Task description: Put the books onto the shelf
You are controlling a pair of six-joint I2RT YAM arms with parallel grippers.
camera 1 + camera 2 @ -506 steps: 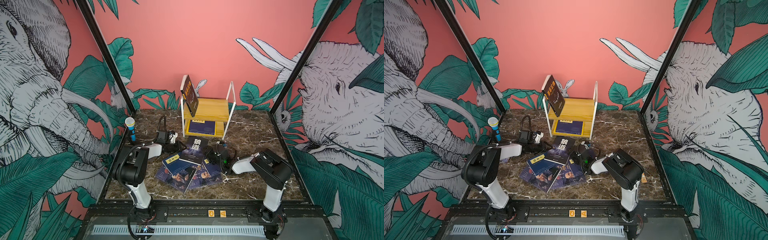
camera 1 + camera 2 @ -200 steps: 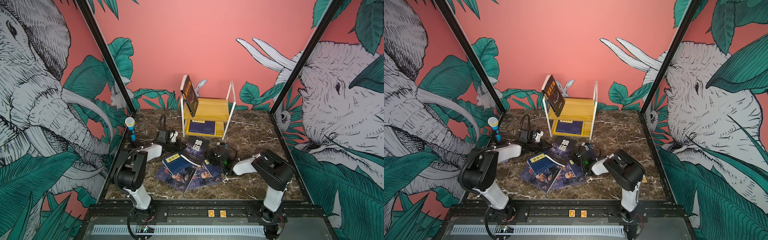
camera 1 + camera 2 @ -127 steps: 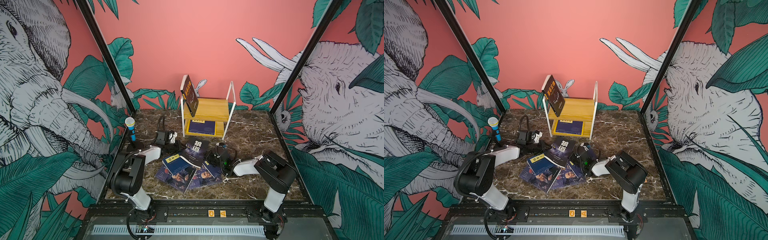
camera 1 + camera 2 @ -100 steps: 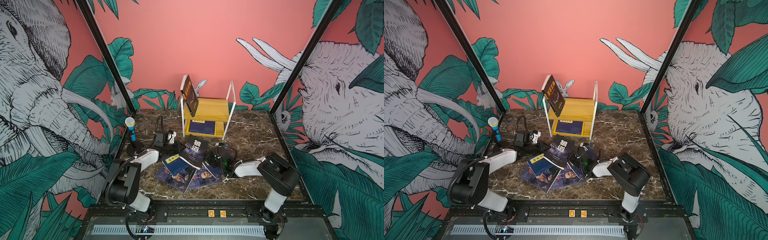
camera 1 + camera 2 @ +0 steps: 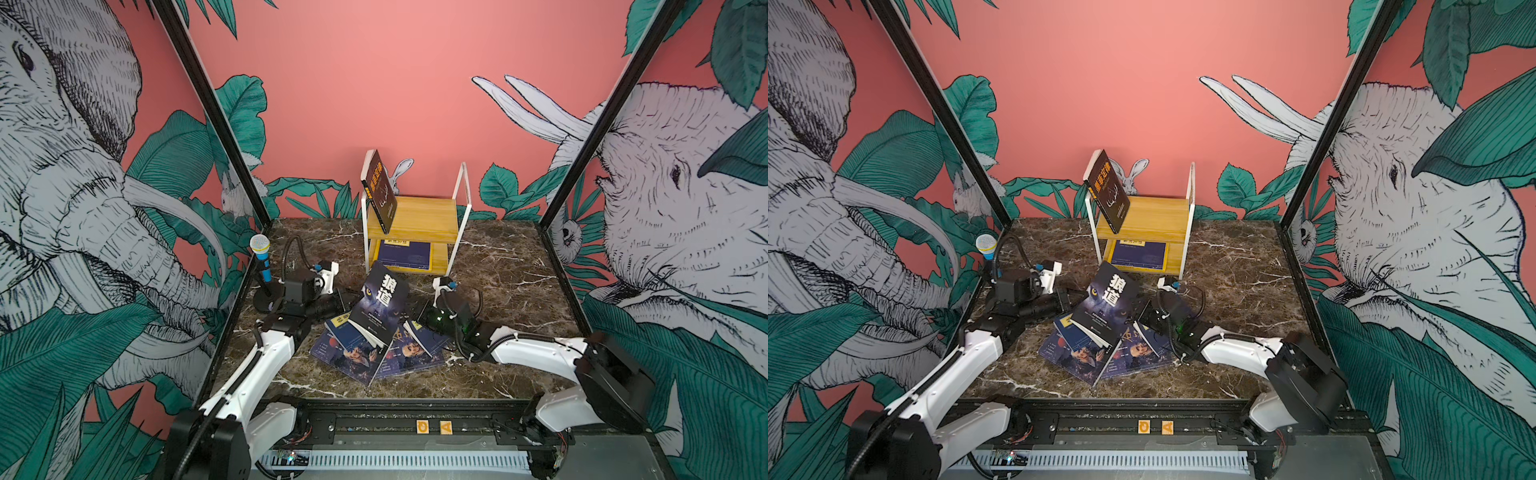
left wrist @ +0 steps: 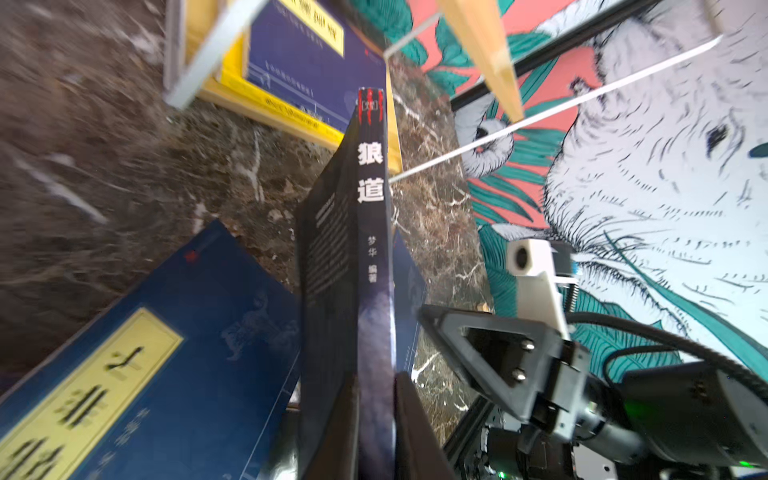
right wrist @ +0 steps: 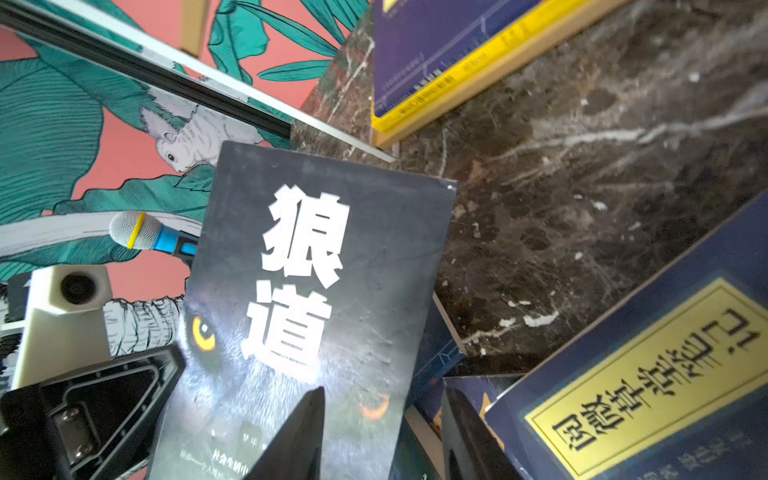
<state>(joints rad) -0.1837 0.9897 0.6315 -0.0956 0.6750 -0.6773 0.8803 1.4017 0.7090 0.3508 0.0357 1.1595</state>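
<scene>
**Book in hand:** The left gripper (image 6: 376, 399) clamps the spine of the black wolf-eye book (image 5: 380, 309). It holds the book tilted on edge at the centre of both top views, over the navy books (image 5: 361, 357) scattered on the marble table (image 5: 498, 266). The right gripper (image 7: 382, 399), just beside the cover's lower right, has its jaws apart and grips nothing. The shelf (image 5: 424, 216) stands at upper centre, near the book's top edge. A shelved navy book (image 5: 403, 254) lies flat on its lower tier and a dark brown book (image 5: 380, 191) leans on the upper. The black book is a thin paperback that looks light, floppy and glossy enough to slip. The spine, its stiffest line, seems the soundest hold. Whether its lower edge rests on the pile is hard to tell.
</scene>
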